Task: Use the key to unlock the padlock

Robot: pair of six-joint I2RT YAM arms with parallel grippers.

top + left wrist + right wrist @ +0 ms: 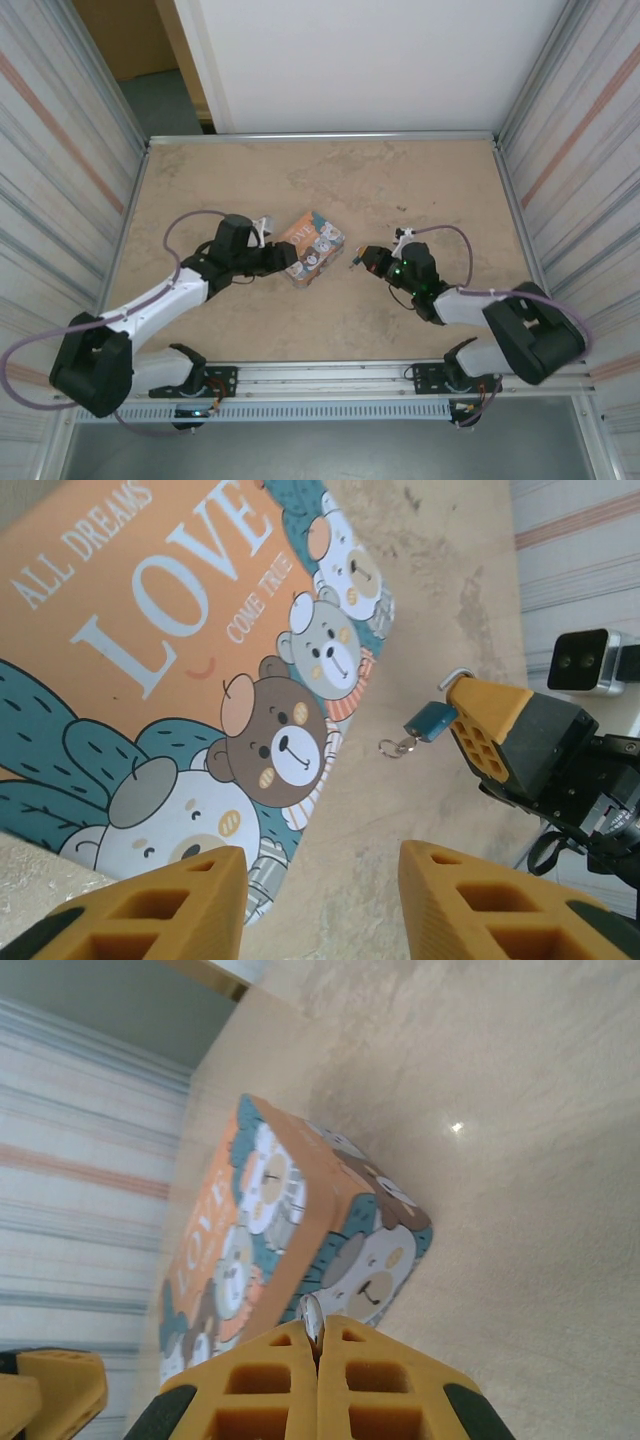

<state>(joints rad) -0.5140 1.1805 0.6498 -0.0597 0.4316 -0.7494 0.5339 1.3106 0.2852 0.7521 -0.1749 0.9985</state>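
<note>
Right gripper clenched on padlock, seemingly by its thin silvery shackle. The smooth teal body dangles free, likely for key access, near desk centre, just right of box. Left gripper released, ribbed orange fingers apart beside the glossy printed box. Small ring hangs off padlock.

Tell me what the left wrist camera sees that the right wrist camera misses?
Left wrist view, not the right: the blue padlock with its little ring, at the tip of the right hand. Both: a silvery sliver pinched between that hand's shut fingers, the bear-print box and the tan table.
</note>
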